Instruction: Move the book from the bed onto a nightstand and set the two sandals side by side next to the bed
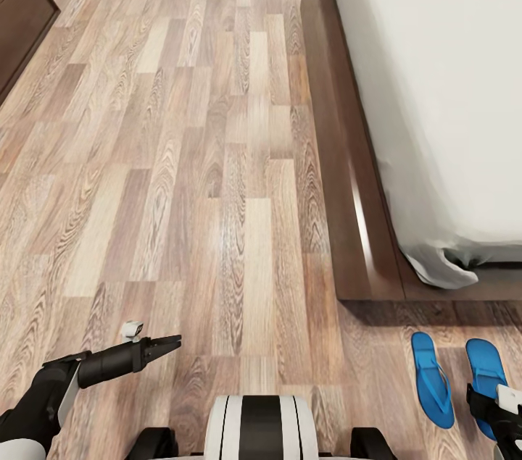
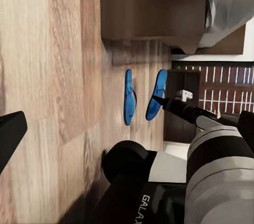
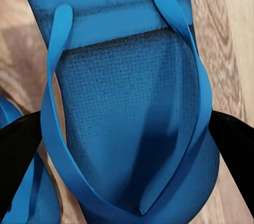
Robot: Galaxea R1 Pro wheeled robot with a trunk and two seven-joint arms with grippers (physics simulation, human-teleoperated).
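Right gripper [image 3: 127, 150] sits directly over the nearer bright blue flat flip-flop [image 3: 132, 128]; its two black fingers [image 3: 233, 150] stand one on each side of the sole, spread wide, with the thin Y-strap between them. Whether the pads touch the sole edges cannot be told. Long axis of this sandal runs along the line of the fingers' view, toe post nearest, heel away. In the head view the same sandal [image 1: 487, 384] lies on the grey-brown wood-plank floor [image 1: 181, 192] at the robot's right, partly under the right wrist, and its partner, the second blue flip-flop [image 1: 433, 389], lies just beside it, roughly parallel, both pointing away from the bed foot. Judged: the pair already lies side by side near the bed, so the coming move is either a release or a small nudge, and the right arm is plainly the nearer one. Left gripper [image 1: 165, 345] hovers low over bare floor at the robot's left, well apart from the sandals, jaws wide open and empty. Beyond the sandals stands the dark brown wooden platform frame [image 1: 341, 177] of the bed, carrying a pale grey-white mattress [image 1: 442, 83]. A dark brown cabinet [image 1: 22, 18] shows at far left. Book is not found on the visible mattress.
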